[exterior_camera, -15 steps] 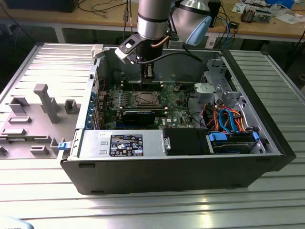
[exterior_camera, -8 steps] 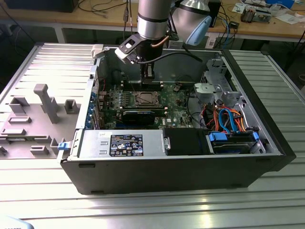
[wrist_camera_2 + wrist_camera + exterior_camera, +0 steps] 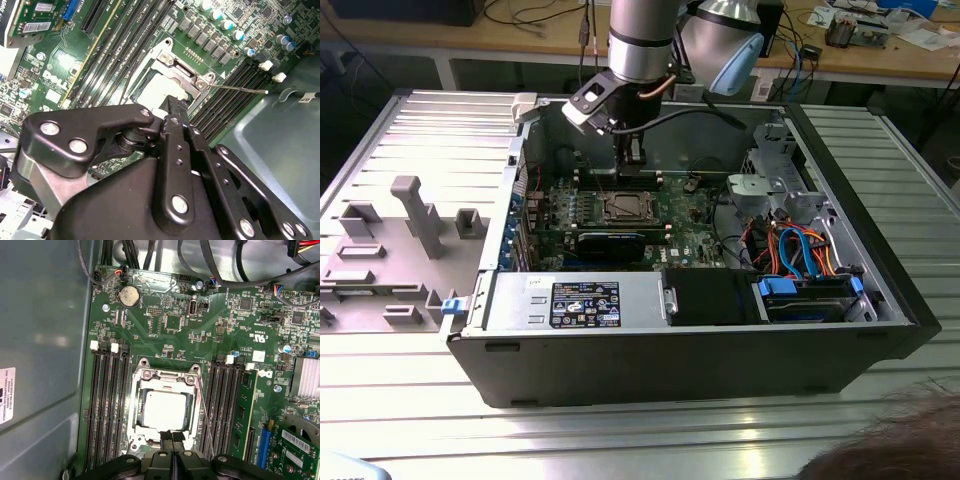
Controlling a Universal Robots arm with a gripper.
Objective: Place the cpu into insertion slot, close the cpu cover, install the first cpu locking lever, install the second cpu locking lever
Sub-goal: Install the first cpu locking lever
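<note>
The cpu [image 3: 167,410] lies in the insertion slot [image 3: 136,426] on the green motherboard, its pale metal face showing through the cut-out of the silver cpu cover [image 3: 165,384], which lies down over it. A thin wire locking lever [image 3: 205,415] stands out along one side of the socket, over the memory slots; in the second wrist view the lever [image 3: 235,88] also sticks out sideways. My gripper [image 3: 172,436] is shut with nothing between its fingers, its tips at the socket's edge. In the exterior view my gripper [image 3: 634,168] hangs just behind the slot [image 3: 625,208].
The open computer case [image 3: 700,345] lies on a metal table, its walls close around the arm. Black memory slots [image 3: 107,405] flank the socket. A cable bundle [image 3: 795,250] and drive bays fill the exterior view's right. A grey fixture [image 3: 410,215] stands on the left.
</note>
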